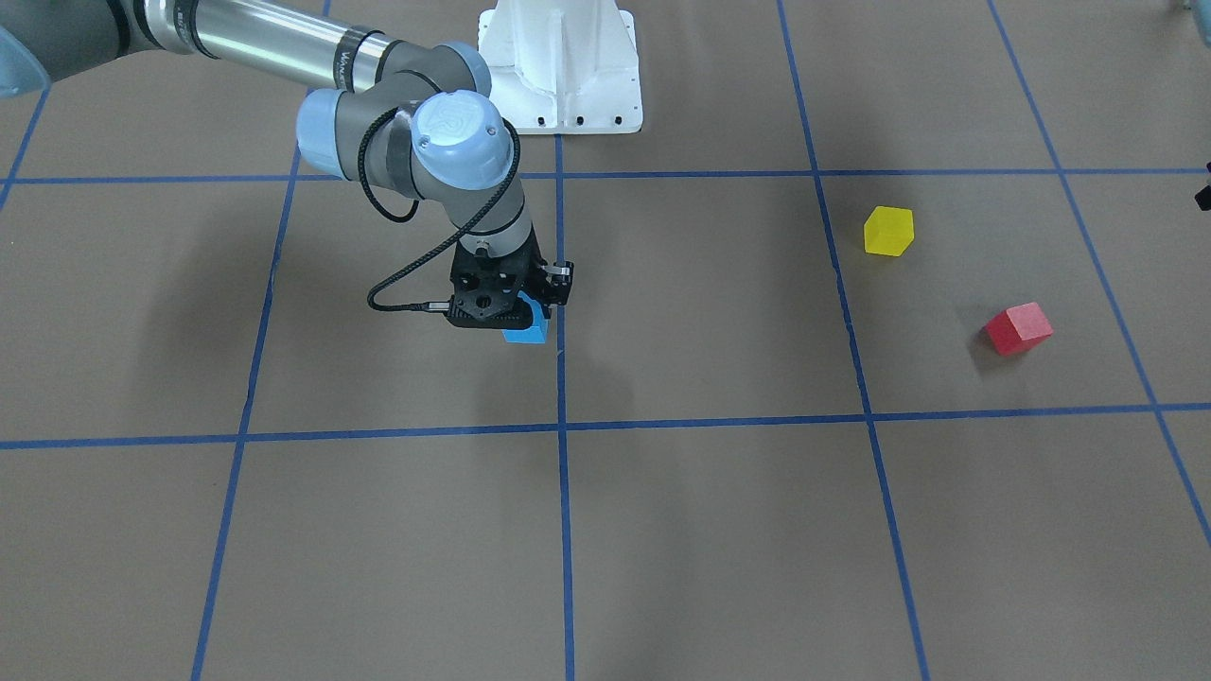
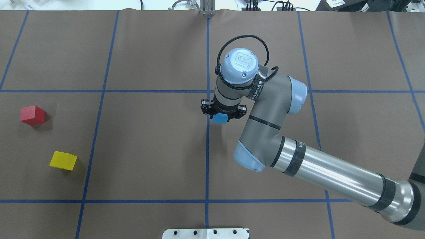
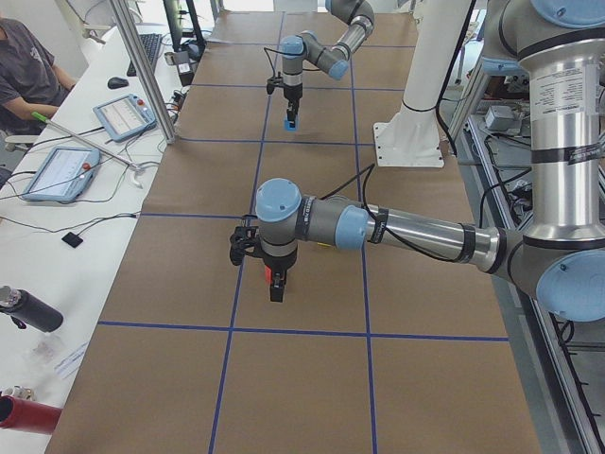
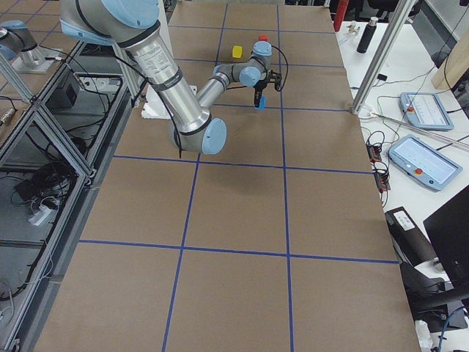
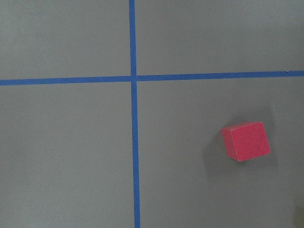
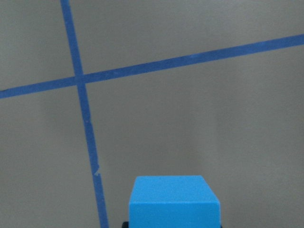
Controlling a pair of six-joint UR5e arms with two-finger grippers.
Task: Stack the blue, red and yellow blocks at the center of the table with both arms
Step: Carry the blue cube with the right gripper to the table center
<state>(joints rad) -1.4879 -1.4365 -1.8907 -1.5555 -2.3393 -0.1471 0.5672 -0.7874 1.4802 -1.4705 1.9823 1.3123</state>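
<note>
My right gripper (image 1: 523, 320) points straight down and is shut on the blue block (image 1: 528, 330), just beside the table's centre tape line (image 2: 208, 149). The block also shows in the overhead view (image 2: 219, 118) and in the right wrist view (image 6: 174, 199), which looks down on the table past it. The red block (image 2: 32, 115) and the yellow block (image 2: 63, 160) lie apart on the robot's left side. The red block also lies flat on the paper in the left wrist view (image 5: 245, 141). My left gripper (image 3: 274, 288) shows only in the exterior left view, close to something red; I cannot tell if it is open or shut.
Brown paper with a blue tape grid covers the table. The white arm mount (image 1: 563, 76) stands at the robot's edge. Tablets and cables (image 3: 71, 170) lie on a side bench beyond the paper, where an operator (image 3: 24, 76) sits.
</note>
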